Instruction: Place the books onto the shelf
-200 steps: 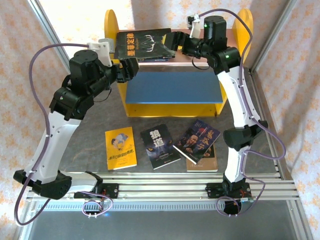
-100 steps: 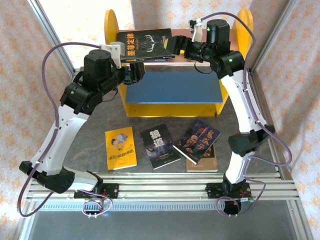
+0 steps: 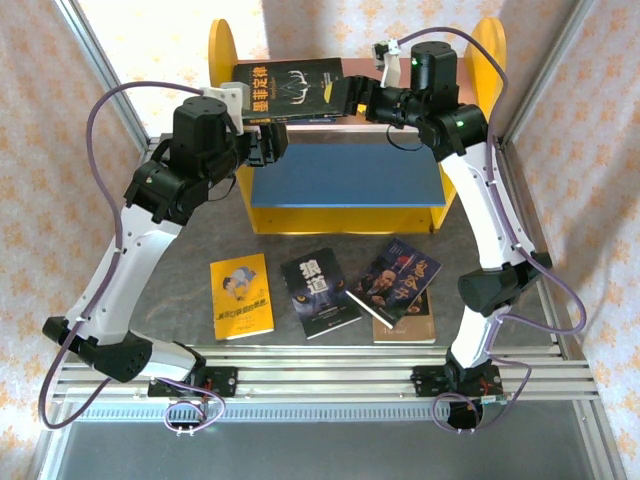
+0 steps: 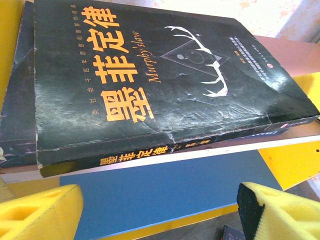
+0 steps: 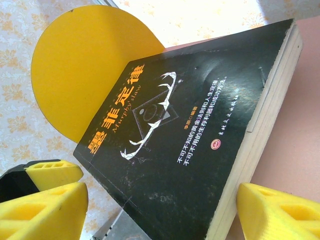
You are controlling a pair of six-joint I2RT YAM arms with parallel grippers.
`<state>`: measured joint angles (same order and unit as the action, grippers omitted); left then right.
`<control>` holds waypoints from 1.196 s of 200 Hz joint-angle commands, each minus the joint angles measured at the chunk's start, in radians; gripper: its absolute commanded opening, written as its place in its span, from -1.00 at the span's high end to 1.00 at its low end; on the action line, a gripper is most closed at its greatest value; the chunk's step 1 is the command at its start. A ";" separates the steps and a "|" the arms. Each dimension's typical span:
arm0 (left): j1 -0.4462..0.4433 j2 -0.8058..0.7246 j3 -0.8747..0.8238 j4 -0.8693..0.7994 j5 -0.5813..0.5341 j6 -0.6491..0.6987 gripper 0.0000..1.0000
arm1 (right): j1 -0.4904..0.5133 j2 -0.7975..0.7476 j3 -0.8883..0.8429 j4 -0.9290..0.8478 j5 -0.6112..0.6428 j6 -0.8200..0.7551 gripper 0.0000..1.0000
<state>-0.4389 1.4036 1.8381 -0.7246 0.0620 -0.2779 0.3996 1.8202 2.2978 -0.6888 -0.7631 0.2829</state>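
- Well behind both claws, near the arm bases: four paperbacks flat on the grey table (image 3: 180, 255).
- On the left claw's side a yellow book (image 3: 241, 296), in the middle a black book titled 狼道 (image 3: 319, 292), and on the right claw's side a dark blue book (image 3: 395, 278) lying partly over a brown book (image 3: 408, 325).
- Left claw (image 3: 272, 142): released, yellow pads (image 4: 40, 212) spread wide with nothing between them, at the front left corner of the shelf (image 3: 350, 214).
- Just ahead of and below the left claw: the blue lower board (image 3: 345, 175).
- Just ahead of and above it: a black "Murphy's law" book (image 3: 290, 88) flat on the pink upper board (image 5: 295, 150), stacked on a second dark book (image 4: 17, 115) that sticks out sideways.
- Right claw (image 3: 352, 100): released, pads wide apart at the right end of that black book, whose near corner reaches in between them.
- Beyond the book from the right claw: the rounded yellow side panel (image 5: 85, 70).
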 commanded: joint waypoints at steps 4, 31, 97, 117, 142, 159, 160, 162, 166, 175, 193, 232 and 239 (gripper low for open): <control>-0.006 0.008 0.035 -0.023 -0.045 0.028 -0.63 | 0.018 -0.028 -0.010 0.018 -0.035 -0.016 -0.54; -0.006 0.015 0.041 -0.026 -0.057 0.035 -0.63 | 0.021 -0.027 -0.013 0.022 -0.044 -0.015 -0.54; -0.006 0.035 0.063 -0.036 -0.073 0.052 -0.64 | 0.026 -0.028 -0.024 0.036 -0.047 -0.012 -0.54; -0.006 0.042 0.068 -0.036 -0.076 0.057 -0.65 | 0.026 -0.027 -0.021 0.040 -0.047 -0.010 -0.54; -0.006 0.049 0.077 -0.036 -0.091 0.061 -0.65 | 0.025 -0.023 -0.018 0.041 -0.050 -0.010 -0.54; -0.006 0.052 0.079 -0.035 -0.103 0.066 -0.65 | 0.027 -0.018 -0.017 0.044 -0.051 -0.005 -0.54; -0.006 0.052 0.079 -0.035 -0.103 0.067 -0.65 | 0.028 -0.018 -0.016 0.047 -0.052 -0.006 -0.54; -0.005 0.053 0.079 -0.035 -0.104 0.068 -0.65 | 0.027 -0.017 -0.016 0.047 -0.053 -0.006 -0.54; -0.005 0.052 0.080 -0.035 -0.106 0.069 -0.65 | 0.027 -0.016 -0.015 0.048 -0.053 -0.006 -0.53; -0.006 0.051 0.080 -0.033 -0.110 0.071 -0.65 | 0.027 -0.014 -0.014 0.049 -0.056 -0.005 -0.53; -0.006 0.054 0.083 -0.033 -0.121 0.077 -0.66 | 0.027 -0.006 -0.010 0.052 -0.064 -0.002 -0.54; -0.006 0.061 0.091 -0.036 -0.130 0.090 -0.66 | 0.030 0.003 -0.001 0.055 -0.070 0.003 -0.54; -0.005 0.063 0.090 -0.037 -0.131 0.091 -0.66 | 0.031 0.004 0.001 0.056 -0.071 0.003 -0.54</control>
<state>-0.4389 1.4559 1.8954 -0.7528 -0.0353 -0.2142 0.4183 1.8168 2.2829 -0.6666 -0.8036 0.2836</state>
